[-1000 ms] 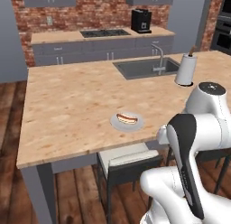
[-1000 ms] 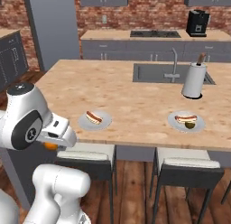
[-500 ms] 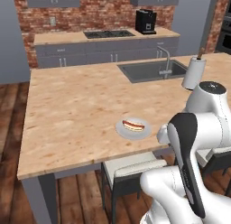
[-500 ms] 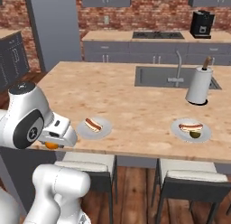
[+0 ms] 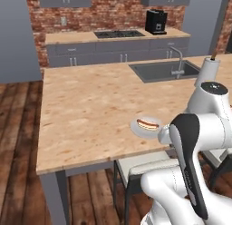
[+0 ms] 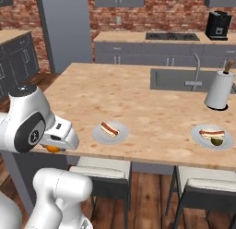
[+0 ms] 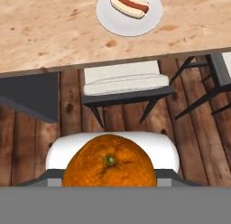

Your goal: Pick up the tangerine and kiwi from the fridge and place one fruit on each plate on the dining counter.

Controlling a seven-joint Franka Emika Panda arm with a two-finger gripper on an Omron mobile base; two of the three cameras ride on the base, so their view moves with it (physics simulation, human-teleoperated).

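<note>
You're gripping the tangerine [image 7: 109, 167] in the jaws at bottom center, plate [image 7: 129, 14] sitting on the table [image 7: 45, 33] up top.

Two plates [image 6: 109, 133] [image 6: 212, 137], two sausage buns [image 6: 109, 129] [image 6: 211, 133], one tangerine [image 7: 109, 161], one kiwi [image 6: 217, 141].

Red brick back wall [image 5: 113, 11]; dark wood plank floor [image 5: 18, 142]; grey base cabinets [image 6: 152, 55]; white-cushioned dark-framed stools [image 7: 126, 85].
</note>
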